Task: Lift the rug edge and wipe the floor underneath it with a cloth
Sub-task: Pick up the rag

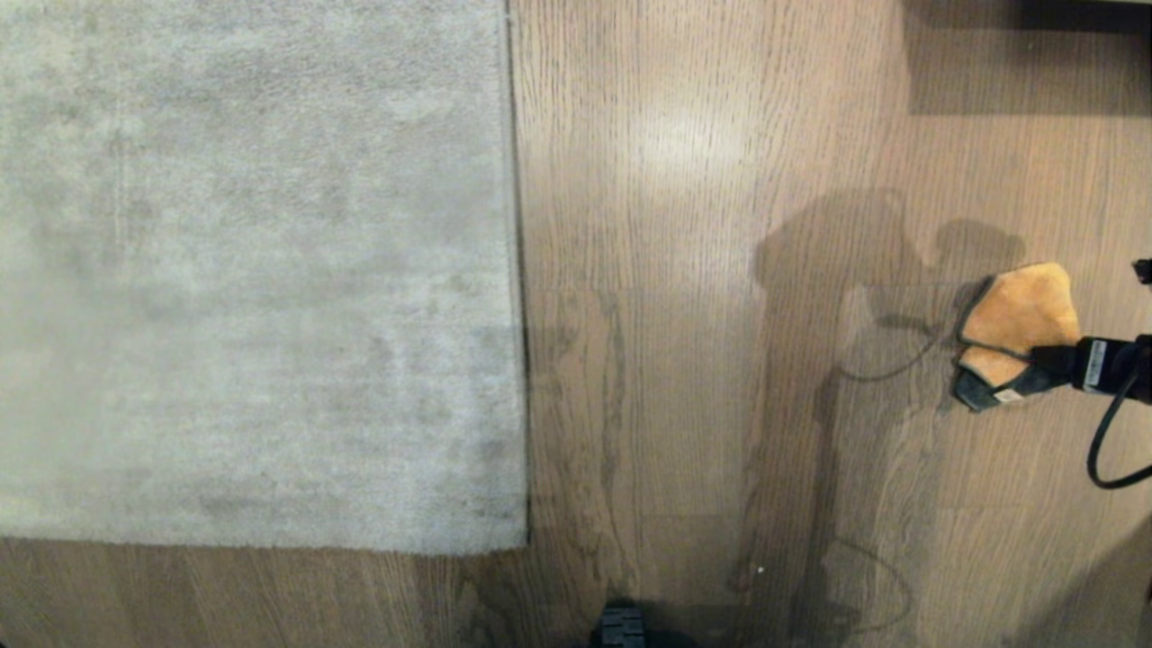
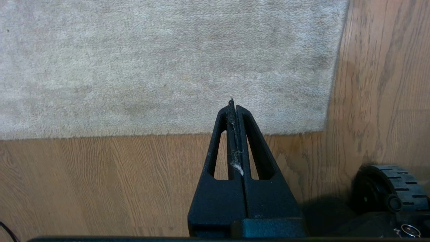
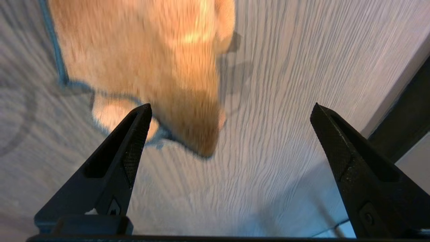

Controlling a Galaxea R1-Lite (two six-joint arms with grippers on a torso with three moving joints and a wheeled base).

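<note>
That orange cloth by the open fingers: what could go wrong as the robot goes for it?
1. The cloth lies crumpled beside one finger of the right gripper, not between them, so closing might catch only a fold.
2. It lies far from the rug edge, so it could slip out during the carry.

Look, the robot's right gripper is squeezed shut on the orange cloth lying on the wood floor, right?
Not quite. The right gripper is wide open, not shut on the orange cloth. The right wrist view shows its fingers spread apart above the wood floor, with the cloth lying loose there.
</note>
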